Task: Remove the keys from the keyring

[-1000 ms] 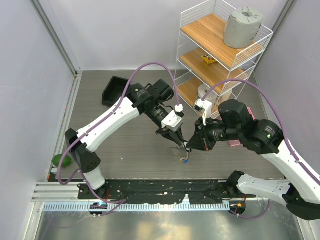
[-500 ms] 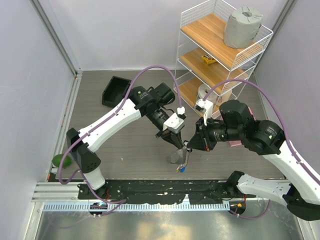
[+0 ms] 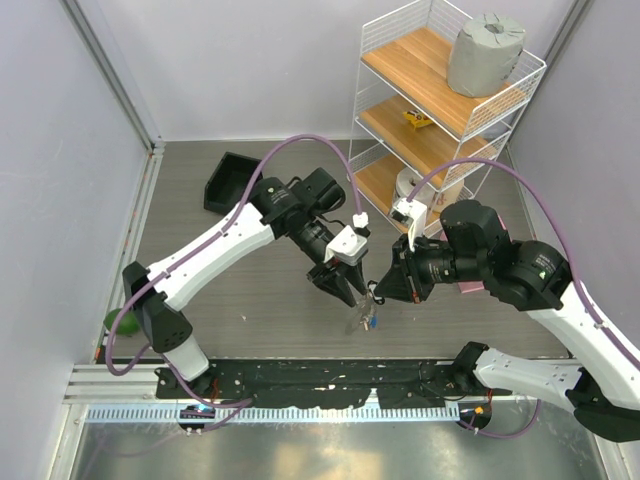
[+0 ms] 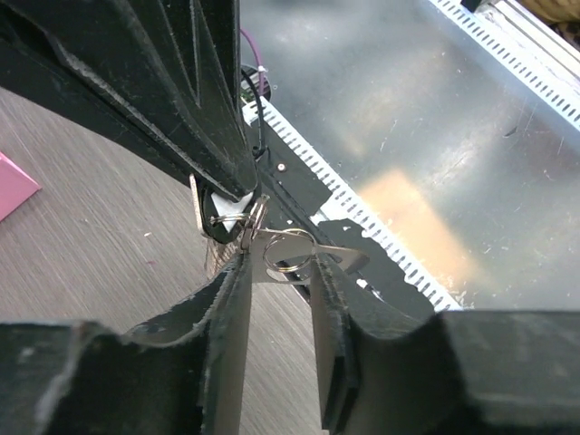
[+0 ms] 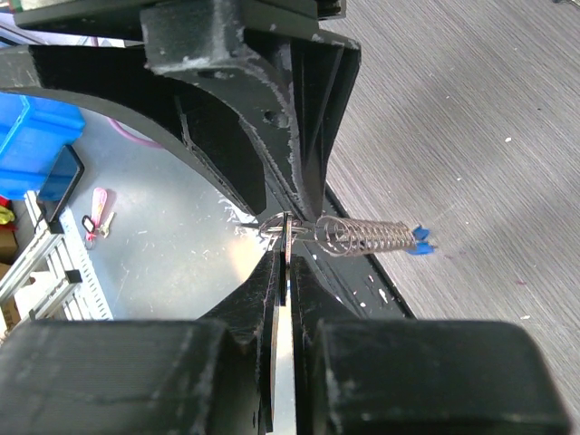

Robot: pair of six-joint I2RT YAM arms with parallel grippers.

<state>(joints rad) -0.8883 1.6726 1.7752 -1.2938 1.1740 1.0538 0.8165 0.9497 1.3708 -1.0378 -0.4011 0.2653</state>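
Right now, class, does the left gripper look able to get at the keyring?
Probably yes: the keyring hangs right between the left gripper and its parted fingers, with nothing in the way, though the right gripper pinches the piece it hangs from.

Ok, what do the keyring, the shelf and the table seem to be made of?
The keyring: thin bright silver wire, glinting, so most likely steel.
The shelf: white wire frame, probably painted metal; its boards show warm brown grain, wood or a wood-look laminate.
The table: matt grey with fine parallel streaks, brushed metal or a printed laminate; cannot tell which.
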